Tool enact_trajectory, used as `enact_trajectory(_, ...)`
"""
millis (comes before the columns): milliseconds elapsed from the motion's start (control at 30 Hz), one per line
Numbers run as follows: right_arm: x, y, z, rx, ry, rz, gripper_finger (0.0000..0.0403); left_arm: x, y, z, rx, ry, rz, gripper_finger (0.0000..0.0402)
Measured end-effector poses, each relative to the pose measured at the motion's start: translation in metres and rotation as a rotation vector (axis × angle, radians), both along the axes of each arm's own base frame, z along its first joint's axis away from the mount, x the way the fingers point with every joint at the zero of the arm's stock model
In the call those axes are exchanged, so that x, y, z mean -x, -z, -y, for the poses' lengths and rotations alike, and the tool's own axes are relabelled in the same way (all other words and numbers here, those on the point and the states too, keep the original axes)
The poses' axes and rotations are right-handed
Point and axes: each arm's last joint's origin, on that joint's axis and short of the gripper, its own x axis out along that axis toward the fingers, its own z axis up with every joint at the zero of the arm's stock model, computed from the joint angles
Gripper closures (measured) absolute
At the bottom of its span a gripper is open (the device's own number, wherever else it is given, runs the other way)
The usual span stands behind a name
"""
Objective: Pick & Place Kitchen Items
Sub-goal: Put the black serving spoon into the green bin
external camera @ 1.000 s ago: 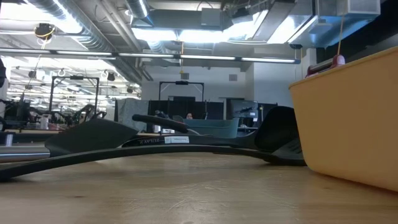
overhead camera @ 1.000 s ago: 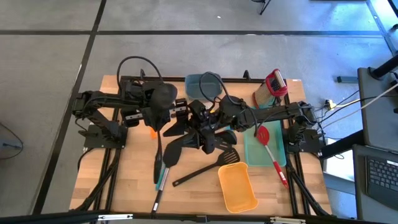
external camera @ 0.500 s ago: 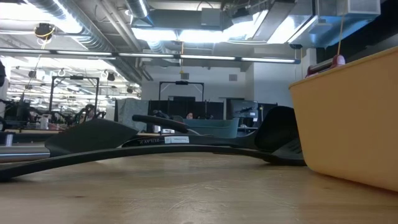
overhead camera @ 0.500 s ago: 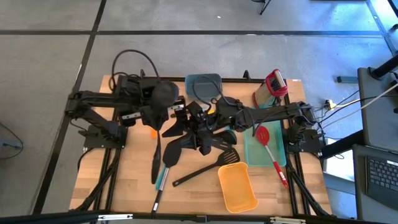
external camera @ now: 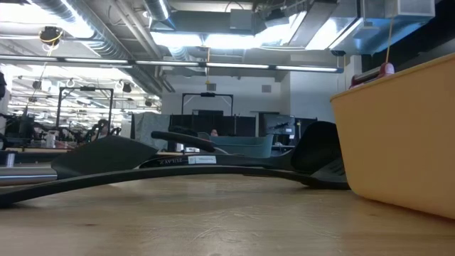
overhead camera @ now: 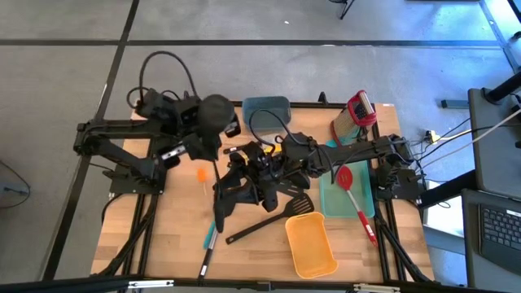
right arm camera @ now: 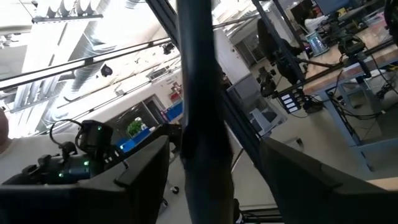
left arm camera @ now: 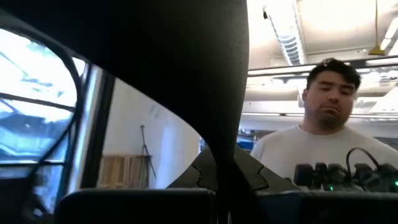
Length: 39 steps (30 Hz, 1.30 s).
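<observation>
A black ladle (overhead camera: pixel 216 112) is up in the air over the table's left half, with my left gripper (overhead camera: pixel 201 145) shut on it. Its round bowl (left arm camera: pixel 155 56) fills the left wrist view, and its long handle (overhead camera: pixel 216 199) slopes down toward the near edge. My right gripper (overhead camera: pixel 241 157) is open at the table's middle, above a heap of black turners (overhead camera: pixel 264 185). In the right wrist view a dark shaft (right arm camera: pixel 202 124) stands between its fingers with a gap on each side. It looks like the ladle's handle, though I cannot be sure. My left gripper pinches the ladle's narrow neck (left arm camera: pixel 222 165), just below the bowl, between its two fingers. The fingers come from the table's left and slant upward. The bowl stands above them and the handle hangs down behind. The ladle is lifted; whether the handle's end is clear I cannot tell.
An orange bin (overhead camera: pixel 311 244) stands near the front edge and shows large in the low view (external camera: pixel 398 135). A teal tray (overhead camera: pixel 330 199) at the right holds a red spoon (overhead camera: pixel 350 189). A teal bin (overhead camera: pixel 266 106) is at the far edge. A black turner (external camera: pixel 178 169) lies on the wood.
My left gripper has risen a little, tipping upward and rolling. It has carried the ladle, whose bowl has gone toward the far edge while the handle has swung under it toward the middle.
</observation>
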Motion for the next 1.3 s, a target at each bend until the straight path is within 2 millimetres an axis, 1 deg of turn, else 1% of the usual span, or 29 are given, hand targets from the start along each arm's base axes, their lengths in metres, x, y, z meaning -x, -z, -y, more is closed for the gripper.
enact_trajectory(167,0.0,0.0,0.0,0.0,0.002,0.004,0.0151,-0.013,0.009,-0.002,0.0,0.001,-0.042,0.0398)
enact_trajectory(300,0.001,-0.001,0.0,-0.005,0.001,0.003,0.0151,-0.011,0.007,-0.002,-0.009,-0.005,-0.02,0.0398)
enact_trajectory(467,0.001,-0.002,0.0,-0.017,-0.002,0.004,0.0155,-0.008,0.006,-0.002,-0.042,0.028,-0.003,0.0398)
enact_trajectory(567,0.002,-0.004,0.0,-0.043,-0.008,0.014,0.0171,-0.008,0.006,-0.002,-0.048,0.039,-0.009,0.0398)
enact_trajectory(667,0.002,-0.005,0.0,-0.05,-0.01,0.014,0.0196,-0.008,0.006,-0.002,-0.057,0.034,0.001,0.0398)
enact_trajectory(833,0.002,-0.005,0.0,-0.034,-0.013,0.025,0.0233,-0.008,0.007,-0.008,-0.073,0.02,0.004,0.0398)
enact_trajectory(933,0.002,-0.005,0.001,-0.029,-0.012,0.032,0.0244,-0.009,0.008,-0.011,-0.084,0.016,0.002,0.0398)
enact_trajectory(1167,0.003,-0.006,0.0,-0.032,-0.027,0.038,0.0256,-0.013,0.012,-0.026,-0.098,-0.01,-0.02,0.0398)
enact_trajectory(1300,0.002,-0.006,0.0,-0.058,-0.033,0.017,0.0285,-0.017,0.015,-0.03,-0.098,-0.009,-0.041,0.0398)
